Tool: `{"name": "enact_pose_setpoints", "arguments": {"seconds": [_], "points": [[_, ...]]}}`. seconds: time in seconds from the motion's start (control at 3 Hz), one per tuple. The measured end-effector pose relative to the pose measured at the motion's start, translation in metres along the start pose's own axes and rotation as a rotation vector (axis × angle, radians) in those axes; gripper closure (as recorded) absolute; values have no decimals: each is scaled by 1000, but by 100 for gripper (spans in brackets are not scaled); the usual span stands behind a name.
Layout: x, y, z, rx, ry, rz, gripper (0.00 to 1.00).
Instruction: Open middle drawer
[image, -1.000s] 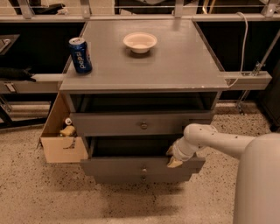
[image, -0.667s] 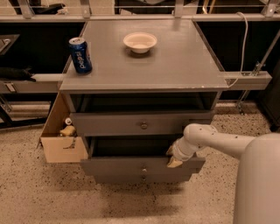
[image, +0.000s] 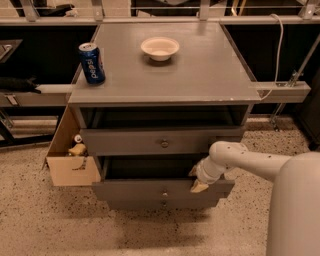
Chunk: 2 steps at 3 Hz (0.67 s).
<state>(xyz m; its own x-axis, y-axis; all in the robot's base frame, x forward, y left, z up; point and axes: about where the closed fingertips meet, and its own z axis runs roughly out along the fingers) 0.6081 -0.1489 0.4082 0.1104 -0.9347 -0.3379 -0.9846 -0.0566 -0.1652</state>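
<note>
The middle drawer (image: 150, 190) is the mid-sized grey front with a small round knob (image: 164, 192). It stands pulled out from the cabinet, with a dark opening behind its front. My gripper (image: 196, 179) is at the right end of the drawer's top edge. One tan fingertip (image: 192, 171) sits inside the drawer and the other in front of the panel, and the fingers are opening around the front's upper edge. My white arm (image: 250, 160) reaches in from the right.
The wider top drawer (image: 125, 142) stands slightly out above, and the narrow bottom drawer (image: 162, 203) is below. On the cabinet top (image: 200, 75) are a Pepsi can (image: 92, 62) and a white bowl (image: 160, 48). An open cardboard box (image: 72, 167) stands at the cabinet's left.
</note>
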Motion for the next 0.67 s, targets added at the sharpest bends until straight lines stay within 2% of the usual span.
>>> {"name": "enact_pose_setpoints", "arguments": {"seconds": [0.33,0.67], "points": [[0,0,0,0,0,0,0],[0,1,1,-2,0,0,0]]}}
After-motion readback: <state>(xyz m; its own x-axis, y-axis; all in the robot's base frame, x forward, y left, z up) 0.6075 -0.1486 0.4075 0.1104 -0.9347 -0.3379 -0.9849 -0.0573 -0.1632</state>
